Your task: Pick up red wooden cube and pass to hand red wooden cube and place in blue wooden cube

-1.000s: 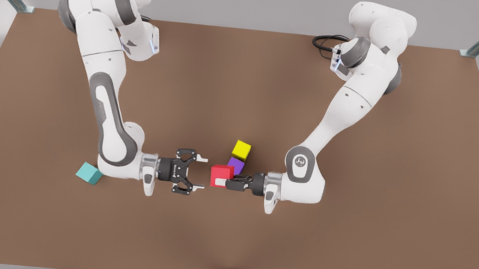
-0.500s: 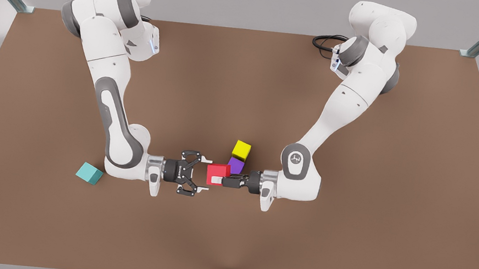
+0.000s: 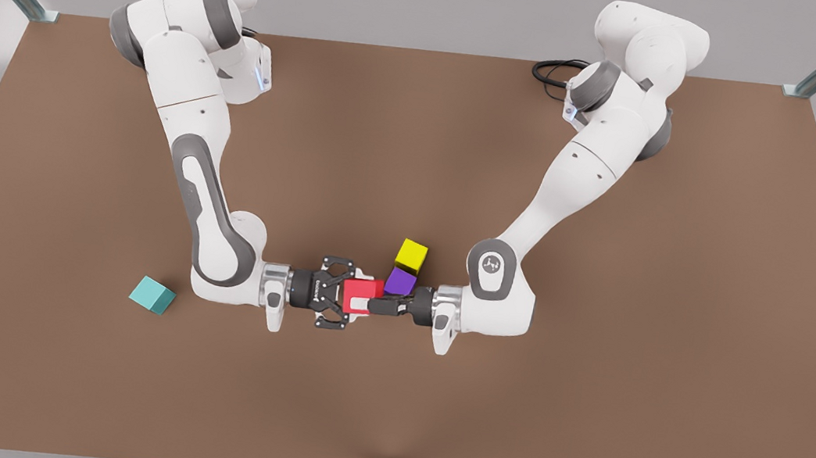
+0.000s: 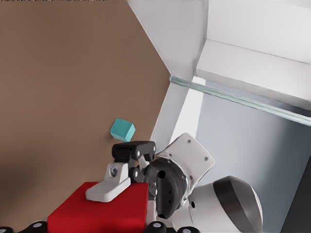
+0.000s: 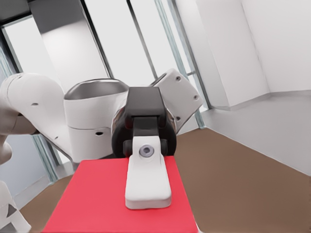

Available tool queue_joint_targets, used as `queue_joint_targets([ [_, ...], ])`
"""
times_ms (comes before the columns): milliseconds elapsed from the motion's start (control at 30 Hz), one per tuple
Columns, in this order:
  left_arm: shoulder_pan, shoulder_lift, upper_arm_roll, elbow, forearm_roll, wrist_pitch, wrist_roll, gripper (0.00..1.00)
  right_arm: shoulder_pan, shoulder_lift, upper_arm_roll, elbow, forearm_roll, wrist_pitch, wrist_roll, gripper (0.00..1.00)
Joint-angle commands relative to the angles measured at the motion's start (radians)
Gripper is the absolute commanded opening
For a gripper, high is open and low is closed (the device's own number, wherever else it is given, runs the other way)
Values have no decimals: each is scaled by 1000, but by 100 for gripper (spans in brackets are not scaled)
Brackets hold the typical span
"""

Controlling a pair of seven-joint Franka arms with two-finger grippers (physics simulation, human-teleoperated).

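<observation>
**Handoff snapshot: red cube between both pincers**

Red wooden cube point(image 3: 360, 290) sits up off the tabletop point(image 3: 595, 364), right between the two arms and just in front of the purple cube point(image 3: 400, 282), with the yellow cube point(image 3: 411, 256) behind that. Part of it is covered by fingers in every view, and both wrist views crop it at the frame edge.

The left pincer point(image 3: 368, 304), on the arm at the front view's right, is pinching it. One pale finger point(image 5: 147, 179) lies flat on a red face in the right wrist view.

The right pincer point(image 3: 355, 299) comes in from the front view's left, spread wide and straddling the cube. One of its fingers point(image 4: 108, 190) lies along the cube, but I honestly can't tell if it's touching.

The blue wooden cube point(image 3: 152, 295) sits well apart on the tabletop, near the right arm's elbow.
</observation>
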Motion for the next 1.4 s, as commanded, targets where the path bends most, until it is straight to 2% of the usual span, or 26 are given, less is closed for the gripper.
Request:
queue_joint_targets([
  [0, 0, -2, -1, 0, -2, 5, 22, 75, 0, -1, 0, 0, 1, 1, -69, 53],
  [67, 0, -3, -1, 0, -2, 5, 19, 76, 0, -1, 0, 5, 3, 1, -68, 53],
  [133, 0, -3, -1, 0, -2, 5, 17, 80, -3, -1, 0, 10, 3, 1, -66, 53],
  [167, 0, -3, -1, 0, -2, 5, 19, 100, -5, -1, 0, 10, 3, 1, -65, 53],
  [467, 40, -17, -2, -9, 4, -16, 10, 100, -16, -3, 0, 10, -8, -3, -65, 55],
  [600, 162, -26, -4, -12, 87, -236, -29, 100, -54, -10, -9, 11, -42, -13, -57, 55],
  [633, 190, -28, -4, -10, 107, -285, -29, 100, -91, -12, -9, 28, -134, -20, -43, 55],
  [667, 231, -42, -2, -12, 174, -340, -42, 100, -120, -24, -11, 27, -256, -40, -5, 55],
  [733, 325, -206, -10, -9, 872, -723, -239, 100, -192, -78, -15, 19, -566, -51, 135, 56],
  [800, 374, -332, -11, -6, 1282, -927, -377, 100, -229, -141, -46, 14, -809, -121, 313, 56],
  [833, 392, -376, -13, -4, 1391, -981, -403, 100, -229, -156, -75, 14, -896, -129, 359, 56],
  [900, 498, -480, -48, -1, 1390, -1104, -397, 100, -227, -194, -150, 27, -1160, -126, 498, 56],
  [933, 408, -687, 146, -264, 1361, -960, -281, 100, -227, -194, -175, 42, -1290, -106, 532, 56],
  [967, 265, -890, 371, -564, 1242, -777, -78, 100, -226, -182, -202, 57, -1340, -49, 569, 56],
  [1000, 262, -857, 369, -514, 1242, -811, -81, 100, -224, -170, -218, 65, -1358, -7, 580, 56],
  [1133, 250, -809, 341, -504, 1238, -825, -79, 100, -226, -67, -294, 197, -1456, 148, 564, 56],
  [1200, 251, -793, 341, -503, 1238, -878, -76, 100, -227, -47, -301, 197, -1495, 247, 564, 56],
  [1300, 253, -792, 341, -501, 1239, -874, -76, 100, -226, -41, -308, 186, -1548, 257, 566, 56],
  [1367, 253, -787, 341, -503, 1238, -869, -75, 100, -204, -47, -304, 103, -1544, 256, 583, 56],
])
